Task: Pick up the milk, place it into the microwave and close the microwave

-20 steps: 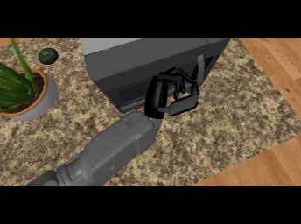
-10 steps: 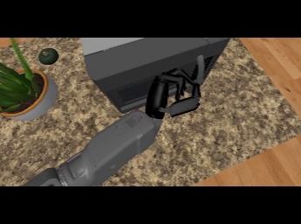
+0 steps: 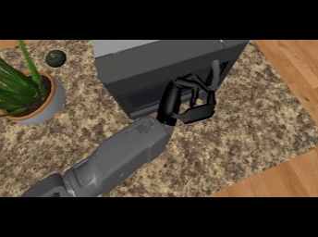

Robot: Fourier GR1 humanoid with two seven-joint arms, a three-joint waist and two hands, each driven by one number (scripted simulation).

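The dark grey microwave (image 3: 163,69) stands at the back of the counter, and its door looks closed. No milk shows anywhere in the head view. My left hand (image 3: 187,102) rests against the lower front of the microwave door, just below the vertical handle (image 3: 213,75). Its fingers are curled with the thumb tucked underneath, and they hold nothing. The grey forearm (image 3: 124,155) comes in from the lower left. My right hand does not show.
A potted green plant (image 3: 27,95) stands at the left on the speckled counter (image 3: 250,125). A small dark round object (image 3: 56,58) lies behind it. The counter's edge runs diagonally at the right, with wooden floor (image 3: 298,65) beyond.
My left hand has shifted only slightly against the microwave door. The head view has turned slightly.
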